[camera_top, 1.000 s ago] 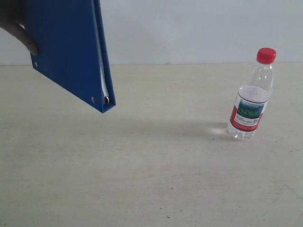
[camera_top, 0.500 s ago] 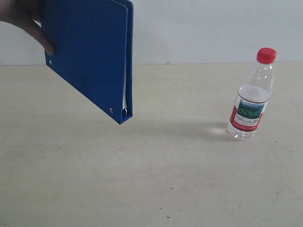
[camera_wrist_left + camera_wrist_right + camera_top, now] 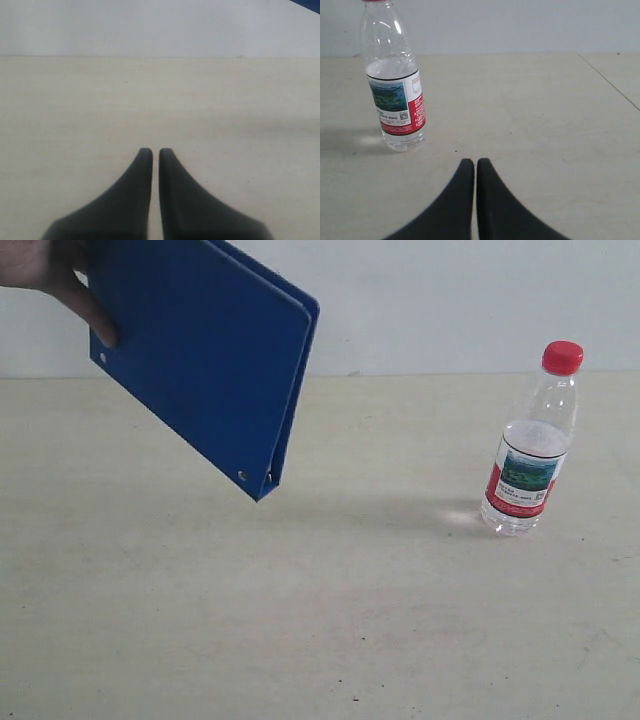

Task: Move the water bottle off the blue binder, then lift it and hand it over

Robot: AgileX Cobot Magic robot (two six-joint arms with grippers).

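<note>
Firstly, left gripper (image 3: 155, 150): two dark tapering fingers pressed together, clenched on nothing, poised over bare table

Right gripper (image 3: 475, 161): same dark pair, likewise closed and empty, tips apart from the bottle

Small clear ribbed plastic water bottle (image 3: 395, 95) with red screw cap and red, white and green label: upright on the table, ahead of the right gripper and off to one side of it, untouched; water reaches above the label; in the exterior view it stands at the right, well apart from the binder

Flat royal-blue ring binder (image 3: 205, 370): off the table, in the air at the upper left of the exterior view, tilted with one corner pointing down; metal rivets show near that corner

Bare human hand (image 3: 45, 270): grips the binder at its upper left, thumb laid on the cover

Pale beige table (image 3: 350, 640): matt, lightly speckled, with a faint shadow between binder and bottle

Plain white wall (image 3: 450, 300): behind the table
</note>
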